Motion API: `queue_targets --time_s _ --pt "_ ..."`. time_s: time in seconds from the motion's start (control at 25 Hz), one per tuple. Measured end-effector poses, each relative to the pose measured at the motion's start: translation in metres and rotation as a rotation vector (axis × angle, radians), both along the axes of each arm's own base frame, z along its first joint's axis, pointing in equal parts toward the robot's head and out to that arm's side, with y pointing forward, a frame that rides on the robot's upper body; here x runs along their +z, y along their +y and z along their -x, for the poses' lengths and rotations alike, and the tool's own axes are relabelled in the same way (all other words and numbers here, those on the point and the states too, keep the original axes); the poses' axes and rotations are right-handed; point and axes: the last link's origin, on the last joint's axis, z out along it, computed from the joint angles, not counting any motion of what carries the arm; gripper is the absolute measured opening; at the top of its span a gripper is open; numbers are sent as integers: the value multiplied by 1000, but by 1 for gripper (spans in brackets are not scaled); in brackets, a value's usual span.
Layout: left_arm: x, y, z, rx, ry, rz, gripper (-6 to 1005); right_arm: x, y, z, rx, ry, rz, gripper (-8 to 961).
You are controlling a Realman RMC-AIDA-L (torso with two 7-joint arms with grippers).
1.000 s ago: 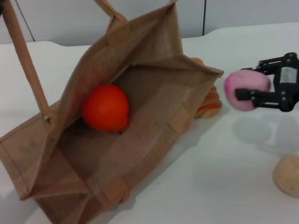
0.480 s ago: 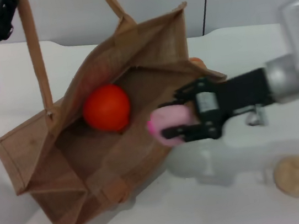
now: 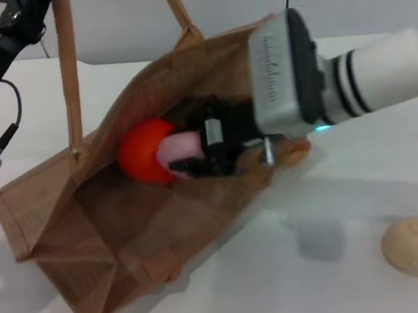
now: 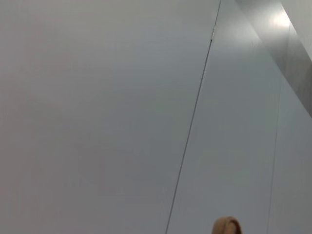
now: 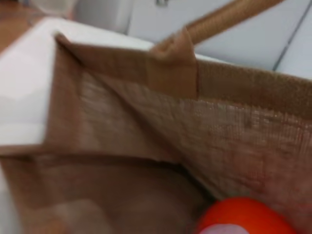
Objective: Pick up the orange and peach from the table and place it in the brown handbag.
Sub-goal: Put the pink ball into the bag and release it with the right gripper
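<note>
Woven jute, coarse and tan, makes up the brown handbag (image 3: 111,232), which lies slumped on its side on the white tabletop (image 3: 289,285) with its mouth gaping toward the robot's right. Inside, the orange (image 3: 140,152), smooth and glossy red-orange, rests against the bag's inner wall. The right claw (image 3: 193,155), black and boxy, reaches in through the mouth, its fingers clamped around the peach (image 3: 177,151), a soft pale-pink round touching the orange. In the right wrist view the rough weave and a stitched handle patch fill the frame above the orange. The left claw (image 3: 36,3) is at the upper left, where one long flat handle strap (image 3: 69,75) rises taut; whether it grips I cannot tell. A matte beige ball (image 3: 412,246) sits well apart on the tabletop.
</note>
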Motion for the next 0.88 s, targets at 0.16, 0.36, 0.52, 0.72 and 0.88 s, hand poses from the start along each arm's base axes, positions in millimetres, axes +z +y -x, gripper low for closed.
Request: queue_targets --time_s 0.16,0.36,0.52,0.72,0.88 --pt "-1 1 -2 -8 3 6 116 -13 9 6 1 -9 -135 456" --pt "-1 1 -2 -7 3 7 116 -19 5 2 100 8 -221 477" --pt "0 0 1 4 1 2 116 -18 1 -4 121 52 -270 522" --pt "1 -1 4 12 -2 -2 116 -15 0 -9 107 101 -326 612" --pt "1 -2 5 16 -3 -5 116 -13 2 -11 81 121 -346 702"
